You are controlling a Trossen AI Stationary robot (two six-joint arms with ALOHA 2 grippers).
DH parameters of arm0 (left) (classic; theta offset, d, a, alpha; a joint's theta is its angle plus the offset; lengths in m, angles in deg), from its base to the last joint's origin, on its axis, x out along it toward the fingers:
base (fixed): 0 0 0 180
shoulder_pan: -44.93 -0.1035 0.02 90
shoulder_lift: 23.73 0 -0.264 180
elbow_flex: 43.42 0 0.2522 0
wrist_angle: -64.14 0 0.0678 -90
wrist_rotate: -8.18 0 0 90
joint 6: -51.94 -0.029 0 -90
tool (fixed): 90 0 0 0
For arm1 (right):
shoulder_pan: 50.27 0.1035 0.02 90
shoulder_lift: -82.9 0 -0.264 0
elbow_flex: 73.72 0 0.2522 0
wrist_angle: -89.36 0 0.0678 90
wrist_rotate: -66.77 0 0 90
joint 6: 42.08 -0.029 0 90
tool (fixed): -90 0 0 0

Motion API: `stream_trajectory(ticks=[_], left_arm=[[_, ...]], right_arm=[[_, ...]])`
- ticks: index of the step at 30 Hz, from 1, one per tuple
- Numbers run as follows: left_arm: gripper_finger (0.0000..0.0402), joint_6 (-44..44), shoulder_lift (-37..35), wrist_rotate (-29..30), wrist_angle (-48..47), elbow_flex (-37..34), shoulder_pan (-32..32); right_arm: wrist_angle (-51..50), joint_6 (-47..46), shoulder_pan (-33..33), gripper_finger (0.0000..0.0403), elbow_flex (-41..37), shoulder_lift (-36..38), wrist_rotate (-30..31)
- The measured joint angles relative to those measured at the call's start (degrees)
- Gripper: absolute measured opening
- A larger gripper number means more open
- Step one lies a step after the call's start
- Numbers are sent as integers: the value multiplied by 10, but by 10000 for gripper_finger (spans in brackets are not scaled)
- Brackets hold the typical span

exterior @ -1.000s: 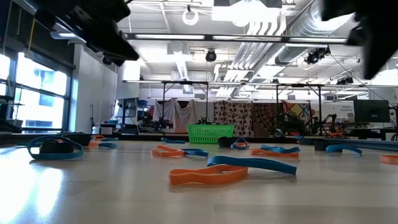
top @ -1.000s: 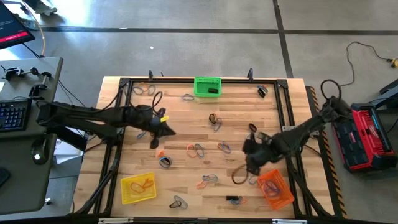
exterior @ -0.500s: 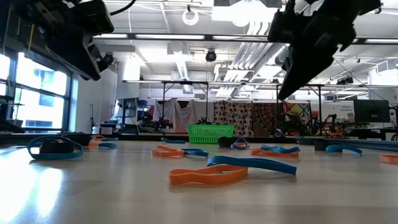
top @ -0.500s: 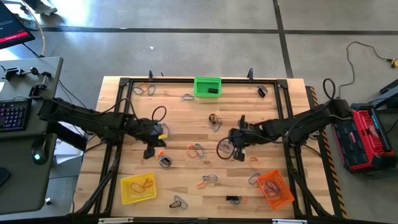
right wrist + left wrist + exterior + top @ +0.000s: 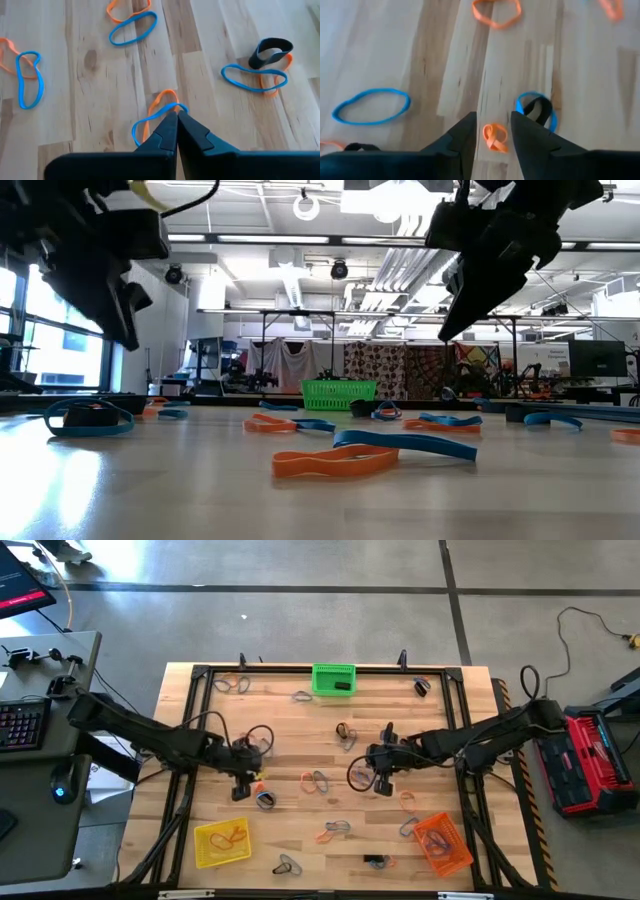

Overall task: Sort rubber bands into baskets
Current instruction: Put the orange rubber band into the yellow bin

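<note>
Just below our left pincer (image 5: 492, 131), framed between its two parted fingers, lies a small crumpled orange band (image 5: 494, 137) on the desk (image 5: 390, 55). The jaws stand moderately apart with nothing in them. Beside the right-hand finger, almost touching it, sits a blue band with a black one tucked inside (image 5: 536, 107), so we should come straight down, keep the orange loop centred, and close only once both tips reach the wood, or we may drag that neighbour along. A flat, floppy loop slips easily; pinching its bunched middle looks safer than an edge. From there the yellow basket (image 5: 221, 842) lies a short way off toward the near-left corner of the desk.

Our right pincer (image 5: 176, 119) hovers over the middle of the desk with its fingers pressed together and, as far as we can see, gripping nothing. Directly beneath its tips lies an overlapping blue and orange pair (image 5: 155, 120); taking one colour alone will need care. The orange basket (image 5: 442, 843) waits nearer the front edge from it, and the green basket (image 5: 333, 679) well beyond, at the far edge.
</note>
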State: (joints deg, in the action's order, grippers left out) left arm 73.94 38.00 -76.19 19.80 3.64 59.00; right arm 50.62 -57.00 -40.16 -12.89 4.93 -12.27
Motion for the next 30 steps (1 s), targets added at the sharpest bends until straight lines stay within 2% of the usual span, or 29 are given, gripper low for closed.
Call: stream_trajectory(ticks=[10, 23, 26, 30], left_arm=[[120, -4, 102, -11, 7, 0, 17], [119, -28, 155, -11, 29, 0, 17], [107, -38, 158, -15, 30, 0, 17], [71, -46, 151, -35, 31, 0, 17]], right_arm=[[4, 11, 0, 0, 0, 0, 4], [5, 33, 0, 0, 0, 0, 16], [5, 39, 0, 0, 0, 0, 16], [5, 43, 0, 0, 0, 0, 25]])
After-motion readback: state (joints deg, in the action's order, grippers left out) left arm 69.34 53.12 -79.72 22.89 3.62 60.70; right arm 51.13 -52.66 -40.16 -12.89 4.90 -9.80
